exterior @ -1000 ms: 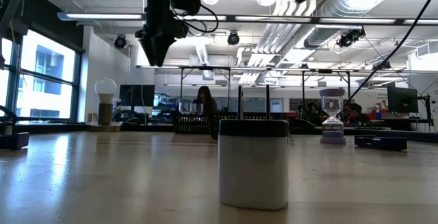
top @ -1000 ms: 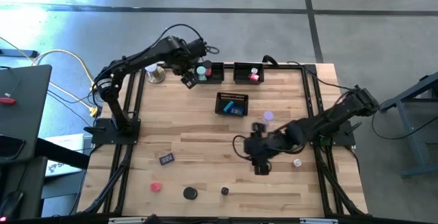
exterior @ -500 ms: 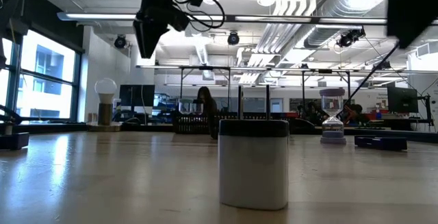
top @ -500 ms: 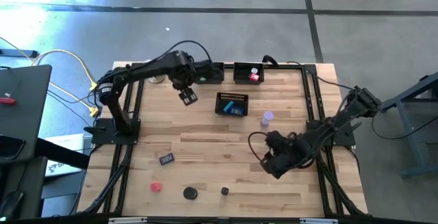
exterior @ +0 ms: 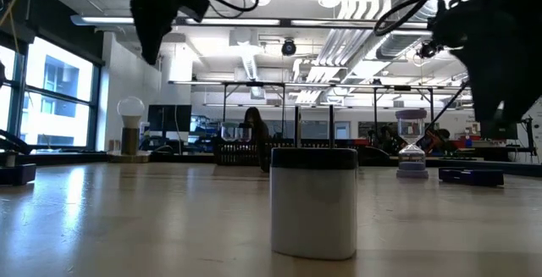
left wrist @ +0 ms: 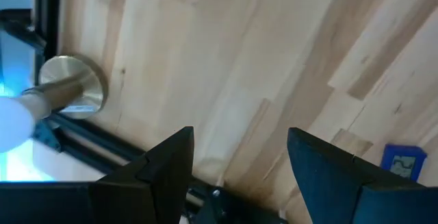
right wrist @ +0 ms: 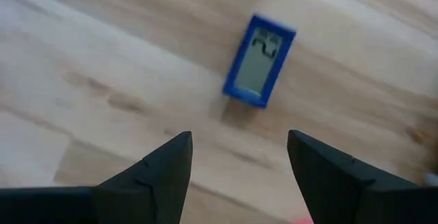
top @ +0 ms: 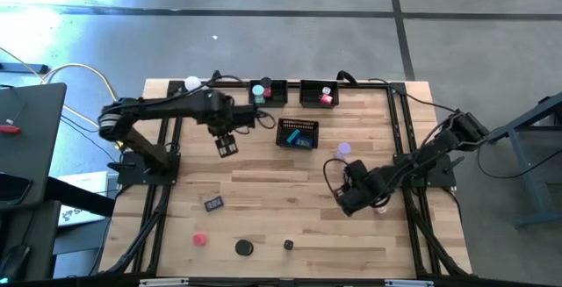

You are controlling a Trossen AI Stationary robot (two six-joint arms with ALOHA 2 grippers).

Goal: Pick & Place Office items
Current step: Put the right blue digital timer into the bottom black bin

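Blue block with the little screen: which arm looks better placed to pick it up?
Probably the left: the left gripper hangs nearer the blue block, fingers open. The right gripper faces it, also open, but from farther across the table.

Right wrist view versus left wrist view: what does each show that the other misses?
Only the right wrist view shows the blue block's grey face with its marking large, full on, beyond open fingers. Only the left wrist view shows the round metal base and white ball at the table edge. Both share the wooden tabletop, a blue block in sight, and empty fingers.
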